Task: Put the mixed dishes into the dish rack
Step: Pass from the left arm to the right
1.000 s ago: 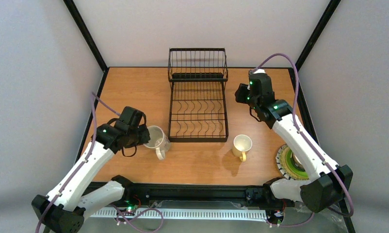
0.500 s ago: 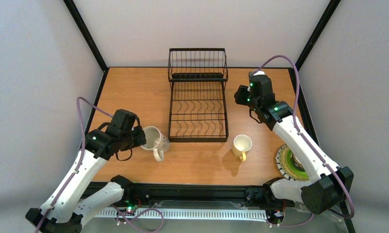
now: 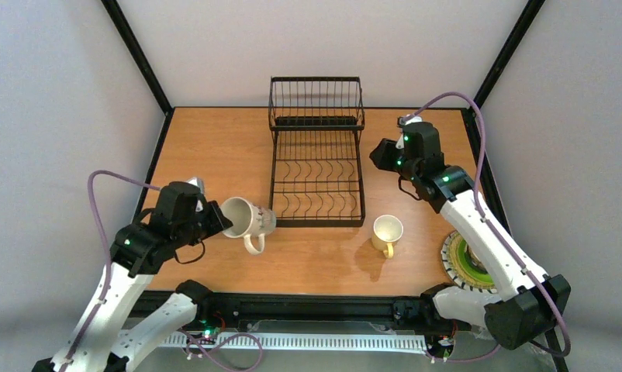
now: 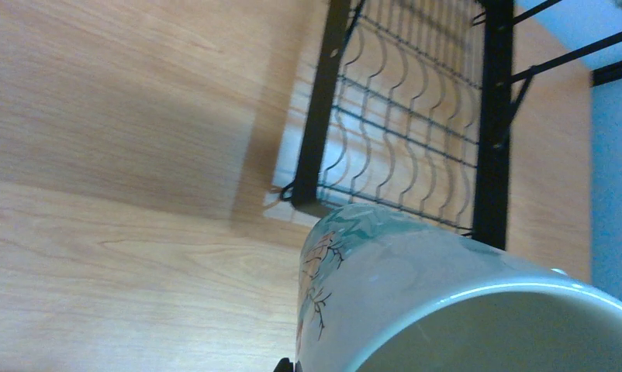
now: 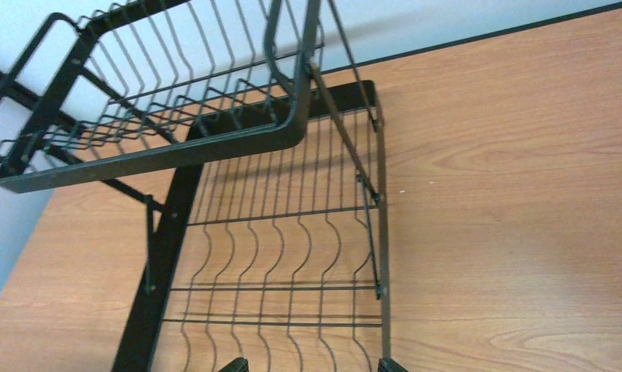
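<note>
- White mug [image 3: 253,219]: glossy ceramic, branch motif, clamped in left claw [image 3: 219,221].
- Dish rack [image 3: 317,178]: black wire, wavy slots.
- Right claw [image 3: 379,155]: spread wide.
- Worktop [image 3: 207,147]: wood-grain; pale walls [image 3: 52,116].

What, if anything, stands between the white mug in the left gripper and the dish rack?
Nothing visible. The left gripper holds the white mug tipped sideways, base at the dish rack's near-left corner. The cream-yellow mug stands well to the right, clear of that path.

Left hand [image 3: 219,221] clamped tight; right hand [image 3: 379,153] spread wide, arm outstretched.
</note>
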You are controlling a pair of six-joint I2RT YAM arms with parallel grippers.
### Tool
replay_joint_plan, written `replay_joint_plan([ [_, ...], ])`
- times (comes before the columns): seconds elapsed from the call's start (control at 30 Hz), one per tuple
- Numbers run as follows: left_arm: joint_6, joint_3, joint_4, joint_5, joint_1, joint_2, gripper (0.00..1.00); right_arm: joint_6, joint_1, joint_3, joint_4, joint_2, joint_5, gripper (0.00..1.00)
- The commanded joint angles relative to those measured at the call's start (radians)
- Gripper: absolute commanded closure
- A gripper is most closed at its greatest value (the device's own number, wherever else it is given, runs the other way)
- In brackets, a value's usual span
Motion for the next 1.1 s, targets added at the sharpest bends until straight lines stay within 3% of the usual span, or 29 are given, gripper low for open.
replay_joint_plan([
  [0.0,-0.071,0.048,0.209,0.064,-0.01,-0.043,1.0,0.029,0.005,-0.004,0.0,-0.034,-0.102,0.04],
  [0.53,-0.129,-0.086,0.611,0.103,-0.01,-0.112,1.0,0.184,0.006,-0.119,0.125,-0.137,-0.488,0.03],
  [1.07,-0.166,-0.2,0.922,0.294,-0.01,-0.04,1.0,0.357,0.006,-0.283,0.331,-0.223,-0.85,0.02],
])
